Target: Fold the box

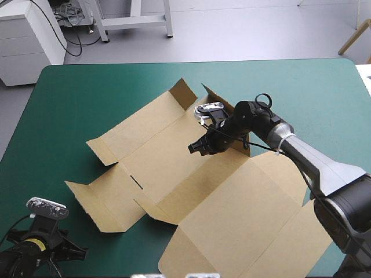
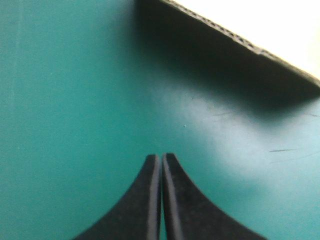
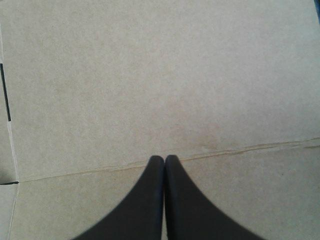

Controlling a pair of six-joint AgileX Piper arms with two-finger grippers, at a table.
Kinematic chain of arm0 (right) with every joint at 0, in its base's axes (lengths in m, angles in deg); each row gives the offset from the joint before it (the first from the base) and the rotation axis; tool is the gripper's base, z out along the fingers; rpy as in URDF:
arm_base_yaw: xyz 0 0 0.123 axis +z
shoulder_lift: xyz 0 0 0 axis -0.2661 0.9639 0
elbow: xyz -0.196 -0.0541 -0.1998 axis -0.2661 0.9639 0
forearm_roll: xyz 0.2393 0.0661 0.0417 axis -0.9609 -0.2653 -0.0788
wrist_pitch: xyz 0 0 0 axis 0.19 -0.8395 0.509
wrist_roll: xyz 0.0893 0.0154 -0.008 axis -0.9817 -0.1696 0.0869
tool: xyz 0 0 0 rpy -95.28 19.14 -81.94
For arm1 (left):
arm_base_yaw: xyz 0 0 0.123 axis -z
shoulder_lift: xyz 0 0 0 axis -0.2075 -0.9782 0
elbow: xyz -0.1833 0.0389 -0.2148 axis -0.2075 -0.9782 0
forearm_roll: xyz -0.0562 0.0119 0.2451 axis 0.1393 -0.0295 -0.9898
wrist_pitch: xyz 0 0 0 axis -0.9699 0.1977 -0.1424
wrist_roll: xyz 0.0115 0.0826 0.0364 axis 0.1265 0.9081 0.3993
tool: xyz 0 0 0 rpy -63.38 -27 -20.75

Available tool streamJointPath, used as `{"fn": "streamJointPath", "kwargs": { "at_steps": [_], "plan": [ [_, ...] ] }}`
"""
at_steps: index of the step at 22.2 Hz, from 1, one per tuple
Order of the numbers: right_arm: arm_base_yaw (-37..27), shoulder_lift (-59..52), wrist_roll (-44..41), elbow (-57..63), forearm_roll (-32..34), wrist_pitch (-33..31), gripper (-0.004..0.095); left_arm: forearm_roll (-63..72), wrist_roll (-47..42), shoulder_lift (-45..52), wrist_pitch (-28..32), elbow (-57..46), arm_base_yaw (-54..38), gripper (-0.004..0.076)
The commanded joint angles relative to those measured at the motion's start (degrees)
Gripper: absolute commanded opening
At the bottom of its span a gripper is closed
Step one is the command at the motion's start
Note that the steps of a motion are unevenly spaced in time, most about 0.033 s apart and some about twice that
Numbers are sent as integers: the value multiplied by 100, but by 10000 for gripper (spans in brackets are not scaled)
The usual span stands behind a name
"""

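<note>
At the near left corner we find our left tool (image 2: pixel 161 156), black fingers together, above the teal-green tabletop (image 1: pixel 81 98). The cut brown cardboard box (image 1: pixel 162 165) lies spread across the middle. The right tool (image 1: pixel 195 147), fingers together, hangs over its far panel.

Teal-green table cover (image 1: pixel 87 95)

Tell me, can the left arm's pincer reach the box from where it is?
Probably yes. The left pincer is shut over bare teal-green cover, and an edge of the box lies just ahead of it, with nothing in between.
</note>
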Motion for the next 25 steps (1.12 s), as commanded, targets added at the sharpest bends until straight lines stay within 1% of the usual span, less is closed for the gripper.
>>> {"fn": "streamJointPath", "kwargs": {
  "at_steps": [1,3,7,9,10,12,14,16,22,25],
  "plan": [
    [1,-392,-154,-176,63,-80,-19,23,-48,-48,247,150,2,-10],
    [1,-527,-266,-176,249,-203,-19,23,-48,-48,247,150,2,-10],
    [1,-805,-371,-185,344,-424,-19,23,-48,-48,247,150,2,-10],
    [1,-950,-575,-198,615,-527,-19,23,-48,-48,247,150,2,-10],
    [1,-1056,-759,-268,900,-716,-19,23,-48,-48,235,150,2,-10],
    [1,-1192,-852,-394,1190,-1003,-19,23,-48,-48,235,150,2,-10],
    [-7,-1341,-961,-524,1406,-1253,-20,23,-48,-48,235,150,2,-10],
    [-67,-1485,-1045,-633,1550,-1340,-20,23,-48,-48,235,150,2,-10],
    [-748,-1826,-1001,-739,1498,-1773,-20,33,-48,-48,235,150,2,-10],
    [-1100,-2081,-862,-739,1486,-1773,-20,33,-48,-48,235,150,2,-10]
  ]
}}
